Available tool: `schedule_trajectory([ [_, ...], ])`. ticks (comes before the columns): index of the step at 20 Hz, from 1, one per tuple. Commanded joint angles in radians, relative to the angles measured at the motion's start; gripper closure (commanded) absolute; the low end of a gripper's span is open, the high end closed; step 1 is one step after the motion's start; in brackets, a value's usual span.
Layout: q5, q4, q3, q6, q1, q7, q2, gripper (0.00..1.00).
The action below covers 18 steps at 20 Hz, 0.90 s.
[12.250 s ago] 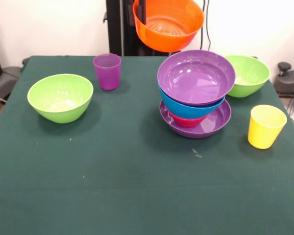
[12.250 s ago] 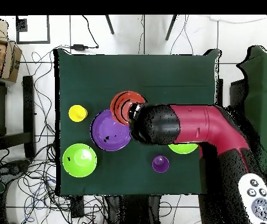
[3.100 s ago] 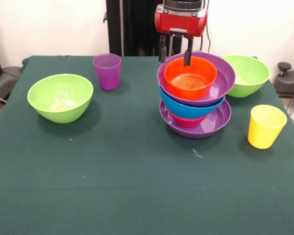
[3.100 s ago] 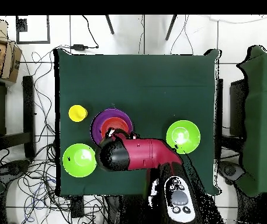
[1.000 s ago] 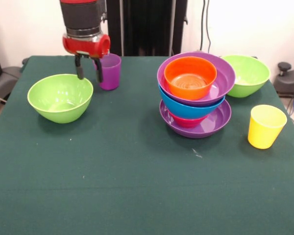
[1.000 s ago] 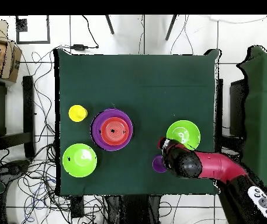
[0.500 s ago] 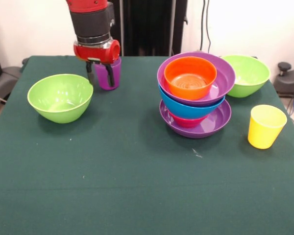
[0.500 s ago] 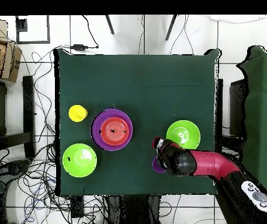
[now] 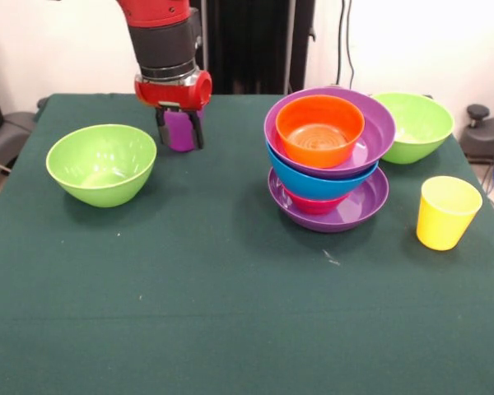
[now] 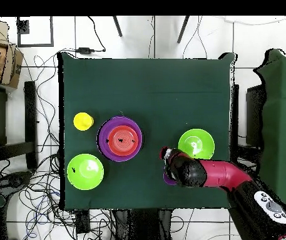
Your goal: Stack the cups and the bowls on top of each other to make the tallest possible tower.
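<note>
Purple cup point(image 9: 179, 132) is standing upright on the green worktop point(image 9: 230, 313), far side, right of a lime bowl point(image 9: 101, 163). My hand point(image 9: 179, 129) is in front of it, fingers point(image 9: 160, 132) not around the cup; can't tell whether they're touching it. Tower point(image 9: 328, 156) is sitting mid-worktop: wide purple base, red-pink, blue, purple, orange bowl point(image 9: 319, 130) on top. Second lime bowl point(image 9: 415, 126) and yellow cup point(image 9: 448, 212) are sitting beside it.

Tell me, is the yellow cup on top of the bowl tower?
No, the yellow cup stands alone on the table beside the tower.
</note>
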Motion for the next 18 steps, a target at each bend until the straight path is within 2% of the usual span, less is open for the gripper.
schedule_trajectory([
  [1, -0.090, -0.076, 0.031, -0.052, 0.062, -0.035, 0.029, 0.00],
  [9, -0.080, -0.056, 0.031, -0.042, 0.063, -0.034, 0.005, 0.00],
  [18, -0.085, -0.053, 0.082, 0.011, -0.022, -0.117, -0.003, 0.00],
])
